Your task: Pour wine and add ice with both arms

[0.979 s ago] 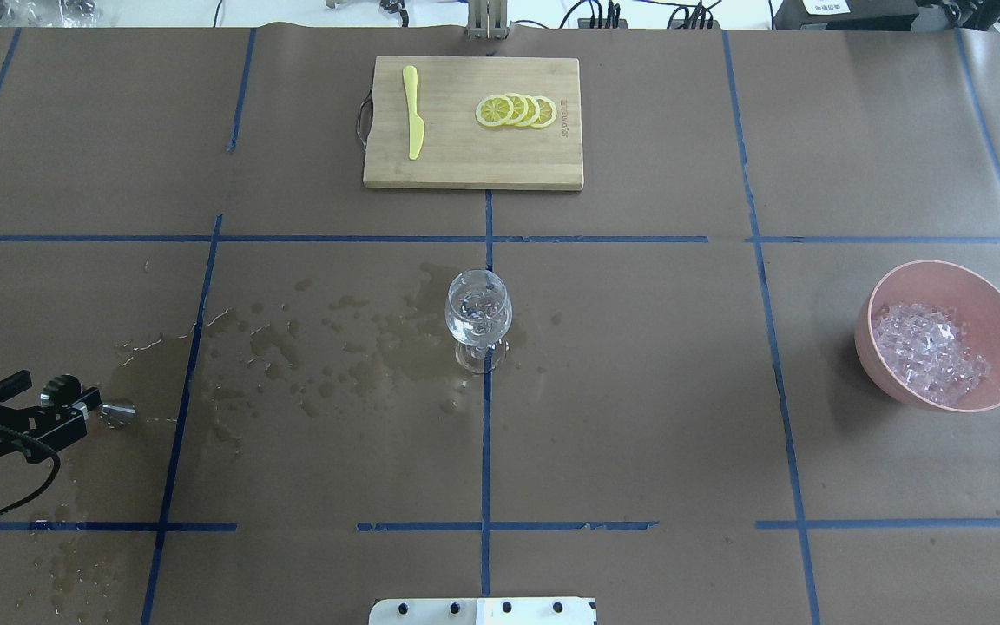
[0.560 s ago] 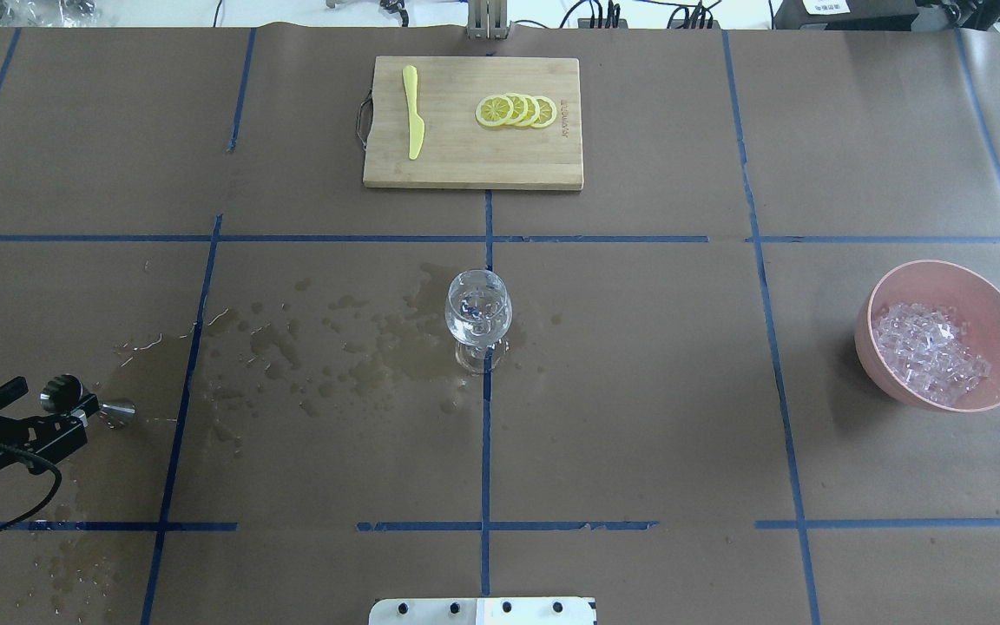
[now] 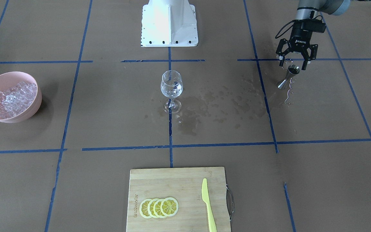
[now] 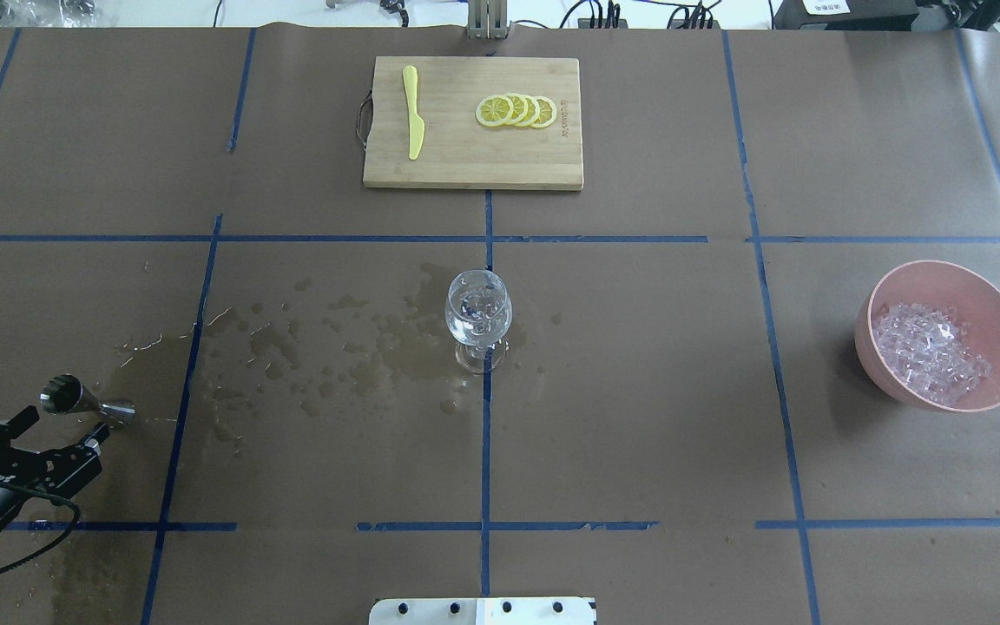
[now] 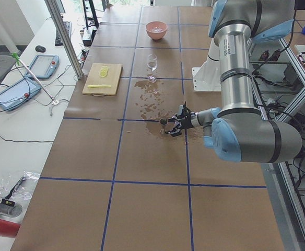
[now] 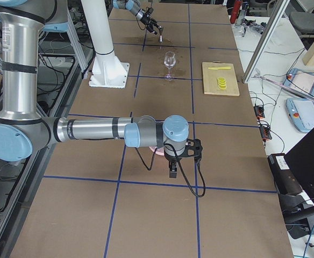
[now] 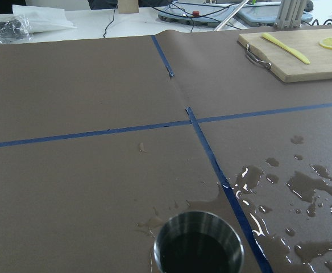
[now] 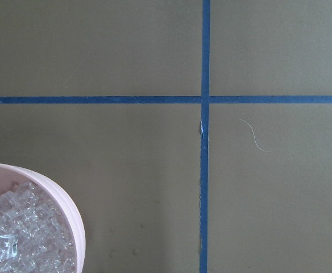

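Your left hand (image 4: 66,423) hangs wide open just beside the steel jigger (image 4: 90,403); a stray swing could topple it. The wine (image 4: 476,328) sits in the wine glass (image 4: 478,295) and the ice (image 4: 930,351) in the pink bowl (image 4: 990,299). Your right hand (image 6: 181,157) is open.

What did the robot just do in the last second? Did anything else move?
The left gripper, whose jaws were around the metal jigger, pulled back toward the robot with its jaws open, leaving the jigger standing alone. The wine glass, ice bowl and cutting board stayed put.
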Motion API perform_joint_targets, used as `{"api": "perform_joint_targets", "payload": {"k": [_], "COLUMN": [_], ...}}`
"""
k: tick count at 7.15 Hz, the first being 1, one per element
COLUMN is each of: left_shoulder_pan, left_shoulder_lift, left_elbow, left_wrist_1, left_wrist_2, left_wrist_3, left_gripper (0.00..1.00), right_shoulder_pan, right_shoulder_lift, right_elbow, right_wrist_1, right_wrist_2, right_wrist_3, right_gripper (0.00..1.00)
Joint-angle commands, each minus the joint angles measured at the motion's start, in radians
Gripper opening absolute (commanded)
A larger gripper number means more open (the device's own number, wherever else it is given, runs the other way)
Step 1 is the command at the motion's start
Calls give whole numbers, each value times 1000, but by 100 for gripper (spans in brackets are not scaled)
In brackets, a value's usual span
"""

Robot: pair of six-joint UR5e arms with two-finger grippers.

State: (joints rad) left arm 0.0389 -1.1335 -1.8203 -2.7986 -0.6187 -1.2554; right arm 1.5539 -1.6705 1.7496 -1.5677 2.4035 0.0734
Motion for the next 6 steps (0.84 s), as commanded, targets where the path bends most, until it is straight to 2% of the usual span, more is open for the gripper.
{"api": "perform_joint_targets", "payload": {"k": [1, 2, 4, 6], "left_shoulder_pan": [3, 3, 1, 3], "left_shoulder_lift": [-41, -76, -83, -83], "left_elbow": [65, 90, 98, 107], "left_wrist_1": [-7, -9, -10, -42], "left_wrist_2": [48, 54, 53, 45], "left_wrist_3": [-1, 1, 13, 19], "left_gripper": [99, 99, 97, 88], "right_shoulder_pan": [0, 0, 0, 0], "right_shoulder_lift": [0, 0, 0, 0], "right_elbow": [-1, -1, -1, -1], "right_wrist_1": [0, 0, 2, 2], "right_wrist_2": [-1, -1, -1, -3], "right_wrist_3": [-1, -1, -1, -3], "right_gripper": [100, 100, 100, 100]}}
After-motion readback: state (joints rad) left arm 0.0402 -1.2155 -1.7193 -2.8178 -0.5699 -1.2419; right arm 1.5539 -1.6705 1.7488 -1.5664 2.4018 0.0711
